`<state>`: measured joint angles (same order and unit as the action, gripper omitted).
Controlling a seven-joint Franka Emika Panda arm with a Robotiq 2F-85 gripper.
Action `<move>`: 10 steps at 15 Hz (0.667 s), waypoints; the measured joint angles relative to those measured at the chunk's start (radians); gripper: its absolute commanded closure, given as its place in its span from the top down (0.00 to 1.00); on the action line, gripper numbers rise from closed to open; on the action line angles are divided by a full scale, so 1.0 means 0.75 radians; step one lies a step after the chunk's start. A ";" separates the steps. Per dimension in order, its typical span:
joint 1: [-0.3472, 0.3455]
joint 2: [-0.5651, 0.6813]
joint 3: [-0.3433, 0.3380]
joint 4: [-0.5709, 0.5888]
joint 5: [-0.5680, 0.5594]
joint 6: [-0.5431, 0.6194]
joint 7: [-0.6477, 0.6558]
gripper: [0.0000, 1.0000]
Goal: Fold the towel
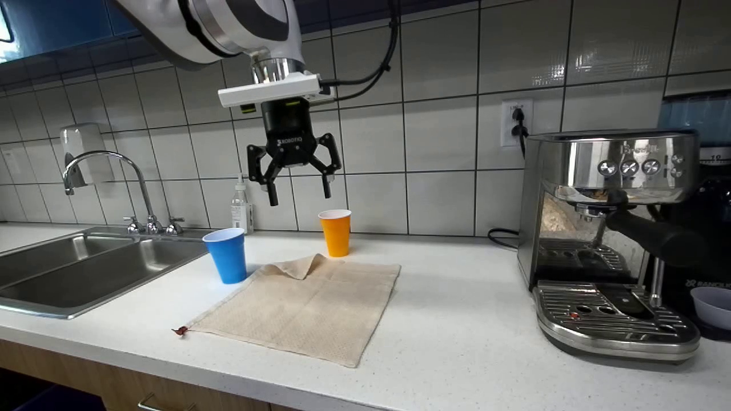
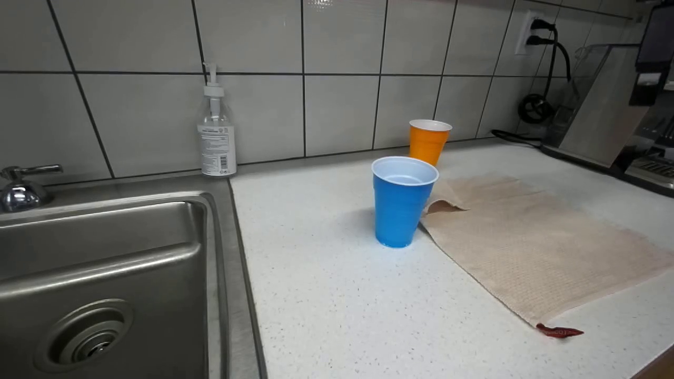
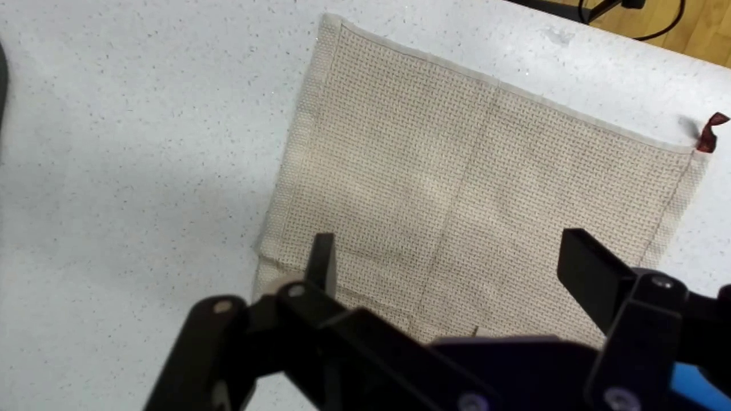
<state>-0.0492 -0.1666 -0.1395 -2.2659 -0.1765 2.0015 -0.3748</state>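
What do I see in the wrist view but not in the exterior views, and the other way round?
Only the wrist view: a black cable over a wooden floor.
Only the exterior views: in both, the orange cup, the sink, the pump bottle and the tiled wall.
Shared: the towel, its dark red tag, the counter and the blue cup, partly seen in the wrist view.

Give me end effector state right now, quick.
End effector: open, holding nothing, raised clear of the towel.
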 measured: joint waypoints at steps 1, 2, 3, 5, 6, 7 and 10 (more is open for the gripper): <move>0.002 0.006 0.005 -0.005 -0.006 0.010 0.000 1.00; 0.005 0.010 0.012 -0.012 -0.010 0.024 0.000 1.00; 0.009 0.011 0.019 -0.022 -0.015 0.045 0.000 1.00; 0.016 0.011 0.037 -0.048 -0.026 0.097 0.000 1.00; 0.020 0.011 0.046 -0.061 -0.030 0.125 0.001 1.00; 0.025 0.011 0.055 -0.076 -0.033 0.154 0.001 1.00; 0.038 0.011 0.079 -0.119 -0.036 0.227 0.003 1.00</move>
<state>-0.0208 -0.1580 -0.0802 -2.3549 -0.2034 2.1716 -0.3728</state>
